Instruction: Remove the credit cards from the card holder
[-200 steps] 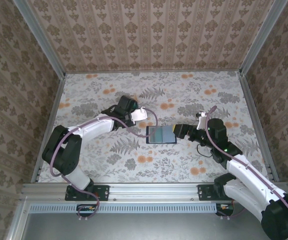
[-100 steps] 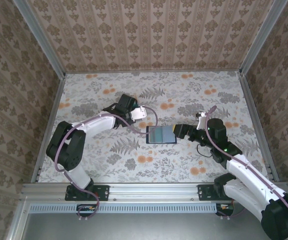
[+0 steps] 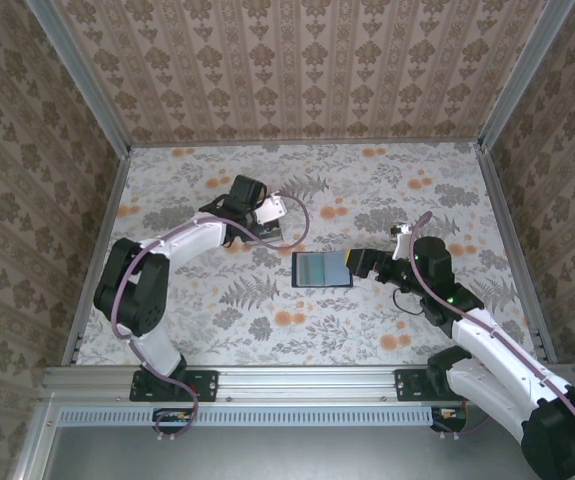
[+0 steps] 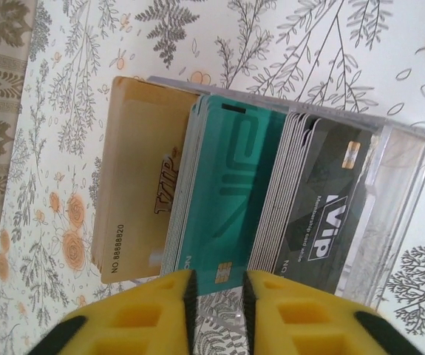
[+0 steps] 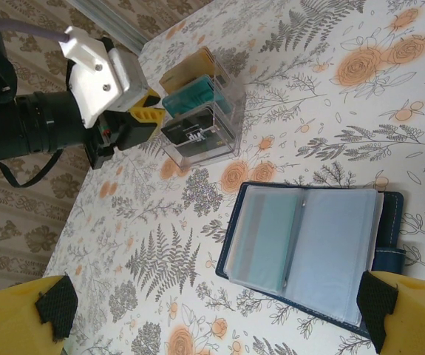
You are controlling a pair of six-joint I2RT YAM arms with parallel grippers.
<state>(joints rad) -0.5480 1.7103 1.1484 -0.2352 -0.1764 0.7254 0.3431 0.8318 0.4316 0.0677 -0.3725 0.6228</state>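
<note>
Three stacks of credit cards are in the clear rack: gold, teal and dark VIP. All stand upright in slots of the clear rack. Rack sits left of the holder & a bit farther back on the floral table. Holder lies open flat approx. mid-table, blue-grey pockets facing up.

Left gripper is right at the rack, tips at a teal card's edge. Fingers are parted by a narrow gap, wider than a card is thick, so no pinch on it; nothing in hand as far as I can see.

Right gripper is at the holder's right side, fingers spread as wide as they go, nothing gripped. One fingertip pad overlaps the holder's corner; can't tell if it presses down.

Left to do, by my read: holder's left pocket shows a greenish tint, prob. one more card inside. Right pocket looks pale, can't tell if it's empty. So the task looks not finished, w/ at least one pull likely remaining.
</note>
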